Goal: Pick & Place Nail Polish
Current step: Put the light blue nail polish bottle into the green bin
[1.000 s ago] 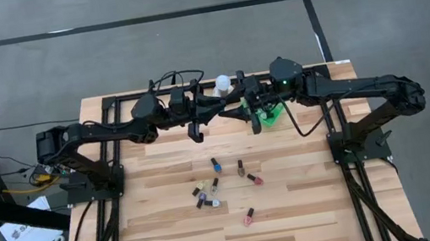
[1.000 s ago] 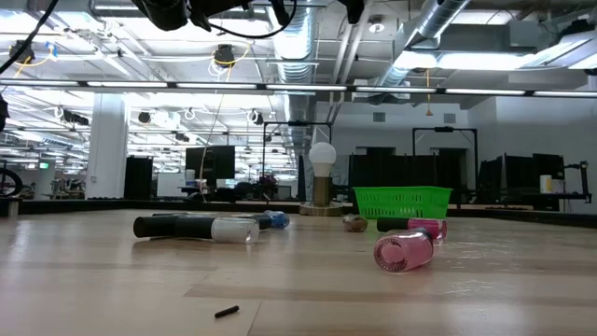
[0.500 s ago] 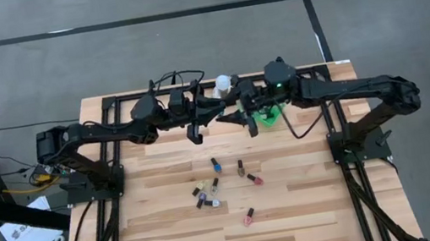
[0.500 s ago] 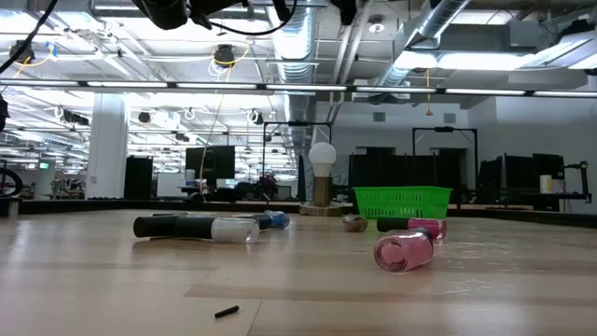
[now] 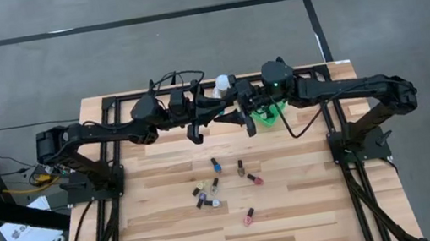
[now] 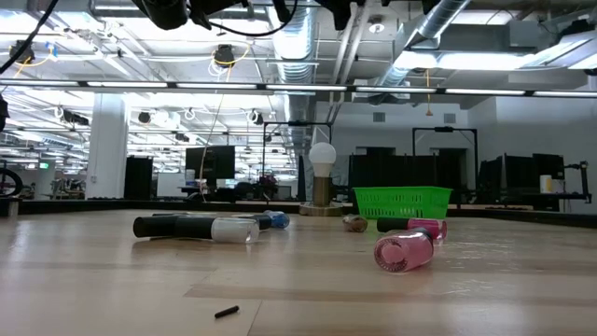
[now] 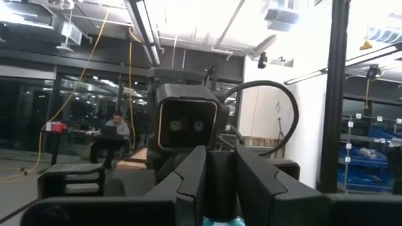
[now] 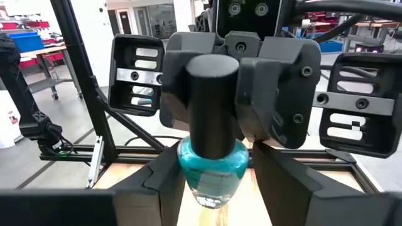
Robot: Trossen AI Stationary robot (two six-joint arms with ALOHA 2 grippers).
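My left gripper (image 5: 221,112) is high over the table's far middle, shut on a teal nail polish bottle (image 8: 213,164) with a black cap. My right gripper (image 8: 213,191) faces it tip to tip (image 5: 238,113) and is open. Its fingers stand on either side of the bottle's glass body; I cannot tell whether they touch it. Several other small bottles (image 5: 216,166) lie on their sides on the wooden table, among them a pink one (image 6: 404,252). My left gripper pinches the bottle's black cap (image 8: 212,94) between its two fingers, which come level from the table's left side. The bottle is lifted clear of the table, cap up, with its teal body (image 7: 220,221) below the fingers.
A green basket (image 5: 269,113) stands at the far side under my right arm and also shows in the low view (image 6: 401,201). A white-domed object (image 5: 221,83) stands at the far edge. Loose bottles (image 5: 249,215) lie mid-table; black frame rails run along both sides.
My right gripper has moved toward the table's left edge, up to my left gripper and the bottle it holds.
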